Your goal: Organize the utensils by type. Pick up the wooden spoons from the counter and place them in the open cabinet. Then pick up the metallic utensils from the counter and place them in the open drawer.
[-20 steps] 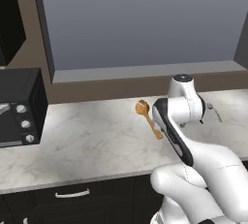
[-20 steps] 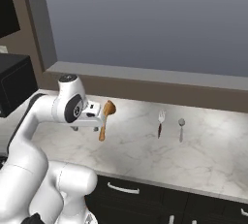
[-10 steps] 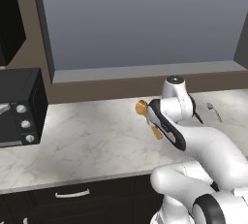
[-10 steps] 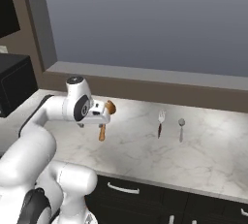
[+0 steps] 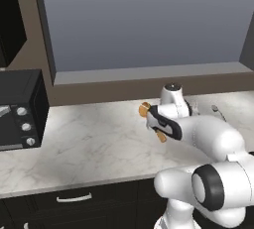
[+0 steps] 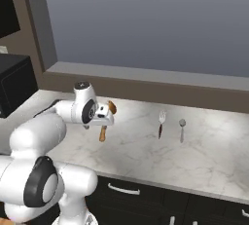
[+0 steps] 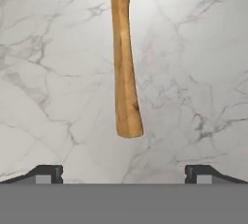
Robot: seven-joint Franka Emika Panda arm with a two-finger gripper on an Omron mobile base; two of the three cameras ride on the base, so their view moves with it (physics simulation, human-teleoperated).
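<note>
One orange-brown wooden spoon lies on the white marble counter, bowl toward the window wall. In the hand view its handle runs down the middle and ends just short of my gripper. The gripper is open, one fingertip on each side, nothing between them. From the right base camera the gripper hangs just above the spoon. My hand covers the spoon's middle in the left base view, where its bowl sticks out. A small fork and a small silver spoon lie side by side to the right.
A black countertop oven stands at the left end of the counter. A dark window ledge runs along the back wall. Black drawer fronts with silver handles sit below the counter edge.
The hand has swung sideways over the wooden spoon and the elbow has risen higher. The jaws stay open and the utensils have not moved.
</note>
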